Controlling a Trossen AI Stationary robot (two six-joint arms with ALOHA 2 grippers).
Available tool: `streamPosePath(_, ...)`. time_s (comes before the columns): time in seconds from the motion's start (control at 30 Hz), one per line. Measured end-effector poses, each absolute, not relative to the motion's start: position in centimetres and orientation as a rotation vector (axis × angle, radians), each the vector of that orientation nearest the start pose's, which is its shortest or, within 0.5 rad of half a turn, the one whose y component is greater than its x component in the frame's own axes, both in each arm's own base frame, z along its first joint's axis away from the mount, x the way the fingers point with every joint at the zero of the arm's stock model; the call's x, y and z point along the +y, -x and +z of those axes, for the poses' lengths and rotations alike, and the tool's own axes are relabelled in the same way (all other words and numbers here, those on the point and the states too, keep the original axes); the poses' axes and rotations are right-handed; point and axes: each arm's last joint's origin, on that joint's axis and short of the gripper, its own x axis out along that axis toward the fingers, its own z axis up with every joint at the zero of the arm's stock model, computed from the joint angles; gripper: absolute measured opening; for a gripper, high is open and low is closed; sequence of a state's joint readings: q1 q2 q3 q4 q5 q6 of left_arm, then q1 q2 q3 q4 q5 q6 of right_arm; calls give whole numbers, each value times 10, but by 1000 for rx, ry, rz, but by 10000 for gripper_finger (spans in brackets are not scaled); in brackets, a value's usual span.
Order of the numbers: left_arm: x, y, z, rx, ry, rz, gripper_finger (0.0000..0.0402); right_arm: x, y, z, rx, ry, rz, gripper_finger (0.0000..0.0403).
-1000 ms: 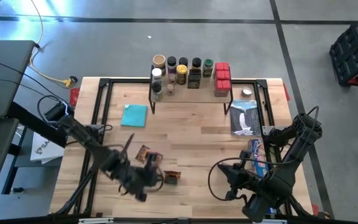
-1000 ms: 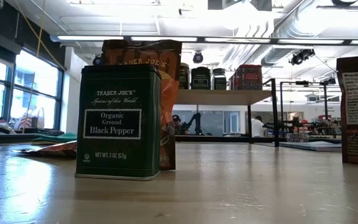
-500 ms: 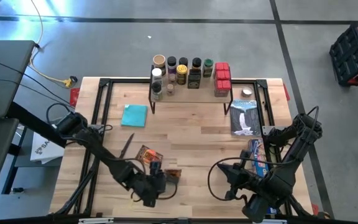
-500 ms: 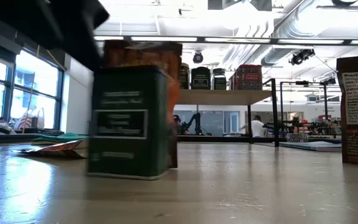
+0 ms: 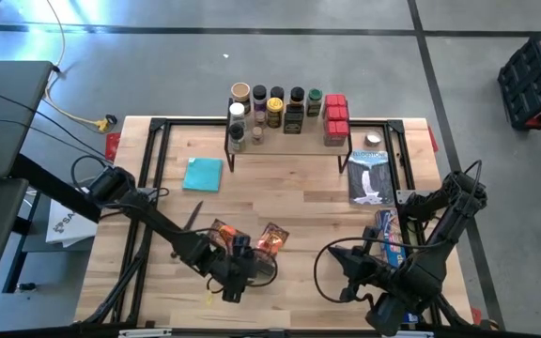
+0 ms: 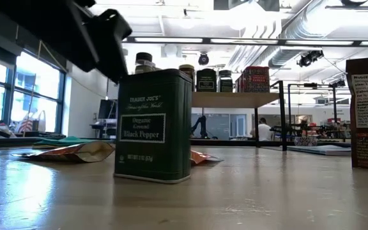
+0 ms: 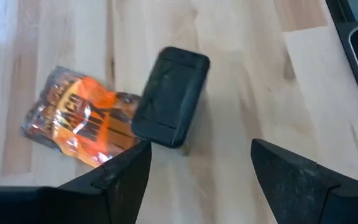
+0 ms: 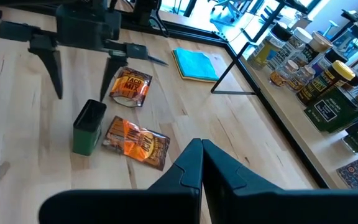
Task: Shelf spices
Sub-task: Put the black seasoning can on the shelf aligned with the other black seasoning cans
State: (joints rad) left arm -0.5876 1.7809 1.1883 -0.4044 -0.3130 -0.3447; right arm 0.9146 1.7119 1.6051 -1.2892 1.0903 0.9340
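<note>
Green pepper tin [image 6: 153,125] stands upright near the tabletop's [image 5: 299,192] front edge, at about 7 o'clock from its middle, not yet shelved. Two orange packets [image 5: 272,238] lie flat just behind it, one at its 11 o'clock, one at its 1 o'clock. Farther back, at 12 o'clock, the shelf [image 5: 280,134] already carries most of the spices: a row of jars [image 5: 259,95], a dark tin and red boxes [image 5: 335,119], with two more jars in front of the row. So I judge the job mostly done, with the tin and packets left.

Left gripper [image 7: 199,165] hangs tilted down over the tin, fingers [image 7: 124,174] spread wide to either side, touching nothing. Right gripper [image 8: 201,168] waits high at 5 o'clock, fingers pressed together, empty.
</note>
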Motion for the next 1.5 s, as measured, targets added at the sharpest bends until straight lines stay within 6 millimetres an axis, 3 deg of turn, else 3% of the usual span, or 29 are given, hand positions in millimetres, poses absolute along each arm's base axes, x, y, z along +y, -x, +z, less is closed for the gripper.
streamPosePath(0.2, -182, -316, 195, 912, -153, -92, 273, 239, -216, 319, 571, 287, -443, 0)
streamPosePath(0.37, -178, -325, 195, 884, -201, -194, 273, 239, -216, 319, 572, 286, -443, 0)
streamPosePath(0.63, -180, -335, 176, 885, -287, -250, 264, 240, -216, 318, 573, 282, -439, 0)
streamPosePath(0.77, -180, -335, 175, 885, -283, -245, 227, 239, -216, 318, 574, 282, -439, 0)
streamPosePath(1.0, -176, -337, 181, 902, -281, -235, 123, 239, -216, 318, 576, 285, -438, 0)
streamPosePath(1.1, -172, -341, 200, 922, -279, -224, 121, 240, -215, 318, 586, 282, -430, 0)
streamPosePath(1.27, -156, -353, 255, 897, -290, -192, 121, 245, -208, 318, 586, 285, -406, 0)
streamPosePath(1.37, -134, -365, 288, 866, -314, -150, 121, 250, -203, 318, 568, 295, -391, 0)
streamPosePath(1.5, -88, -383, 322, 797, -362, -55, 121, 254, -197, 319, 535, 287, -389, 0)
